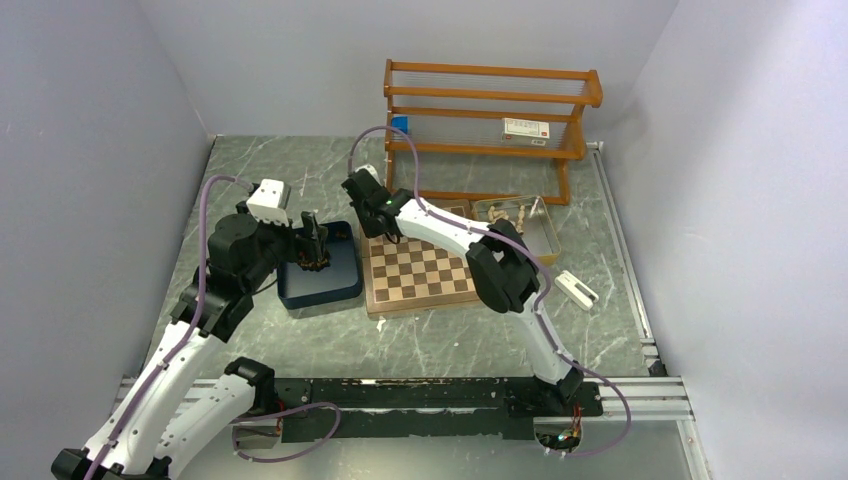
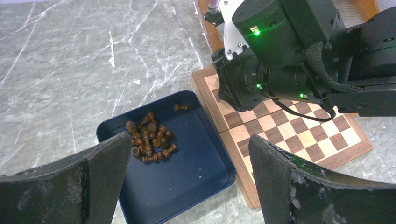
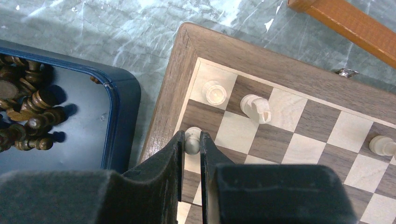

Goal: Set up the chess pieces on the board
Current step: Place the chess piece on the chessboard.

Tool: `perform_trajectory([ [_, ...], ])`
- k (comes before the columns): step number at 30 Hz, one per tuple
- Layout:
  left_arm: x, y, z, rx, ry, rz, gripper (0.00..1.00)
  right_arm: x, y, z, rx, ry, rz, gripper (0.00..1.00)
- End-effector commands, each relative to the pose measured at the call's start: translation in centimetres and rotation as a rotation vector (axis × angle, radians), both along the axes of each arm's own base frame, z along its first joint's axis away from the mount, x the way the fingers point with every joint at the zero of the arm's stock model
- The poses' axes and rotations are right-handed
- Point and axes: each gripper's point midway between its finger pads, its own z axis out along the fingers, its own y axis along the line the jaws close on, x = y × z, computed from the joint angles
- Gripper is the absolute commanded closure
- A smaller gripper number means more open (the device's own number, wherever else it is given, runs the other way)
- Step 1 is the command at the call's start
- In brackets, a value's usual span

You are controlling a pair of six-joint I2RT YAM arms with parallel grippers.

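1. The right gripper (image 3: pixel 192 141) is pinching a cream pawn (image 3: pixel 192 136) between its closed-in fingers.
2. The pawn sits over the edge column of the board (image 3: pixel 164 112), on the side beside the blue tray (image 3: pixel 122 107). Contact with the board cannot be told.
3. On the board, a cream rook (image 3: pixel 215 92) stands on the corner square, a knight (image 3: pixel 255 108) on the next square, and a third piece (image 3: pixel 382 144) further along.
4. The left gripper (image 2: pixel 189 144) has its fingers spread wide, holds nothing and hangs above the tray.
5. The dark pieces (image 2: pixel 149 140) lie heaped in the tray.
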Motion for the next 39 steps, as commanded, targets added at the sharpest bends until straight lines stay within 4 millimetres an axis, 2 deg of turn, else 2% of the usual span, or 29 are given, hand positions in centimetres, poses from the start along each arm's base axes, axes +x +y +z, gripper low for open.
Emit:
perform_trajectory([
  [1,-0.2,0.1,1.5,-0.002,-0.041,0.001,0.00,0.7,0.2,0.0,-0.003,-0.009,-0.032,0.85],
  [15,-0.2,0.1,1.5,-0.005,-0.043,-0.001,0.00,1.1,-0.5,-0.8,-0.004,0.008,-0.061,0.84],
  [39,-0.2,0.1,1.5,-0.004,-0.043,-0.002,0.00,1.5,-0.5,-2.1,0.001,0.038,-0.073,0.82],
])
